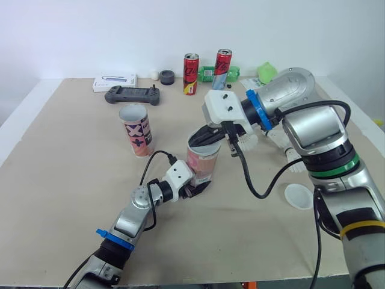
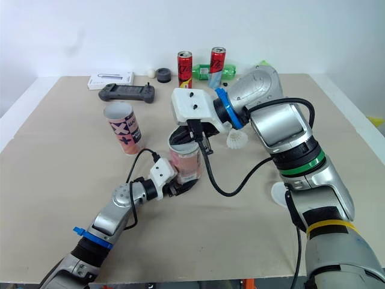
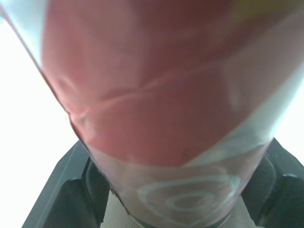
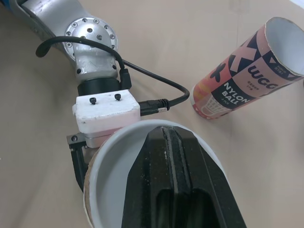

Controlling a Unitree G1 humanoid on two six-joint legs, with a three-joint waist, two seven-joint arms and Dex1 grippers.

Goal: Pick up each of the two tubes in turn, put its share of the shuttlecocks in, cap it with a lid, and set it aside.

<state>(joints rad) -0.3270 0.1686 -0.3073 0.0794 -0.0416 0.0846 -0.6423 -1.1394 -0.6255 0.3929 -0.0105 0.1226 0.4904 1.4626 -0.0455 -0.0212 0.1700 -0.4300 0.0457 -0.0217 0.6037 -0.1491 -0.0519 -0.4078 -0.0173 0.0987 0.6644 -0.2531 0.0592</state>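
The left gripper is clamping the lower part of the pink-and-white printed cardboard tube, which is standing about upright at the middle of the tan tabletop. The right gripper is pointing down into the tube's open mouth with its two black fingers pressed together. Nothing is showing between them, so I judge it is pushing a shuttlecock down rather than carrying one.

To do this well, the push should be running straight along the tube's axis and staying off the rim. The tube is being held low, so a sideways nudge at the top could tip it.

A white feathered shuttlecock is lying just right of the tube, and a round white lid is lying nearer on the right. A second open printed tube is standing to the left, slightly farther.
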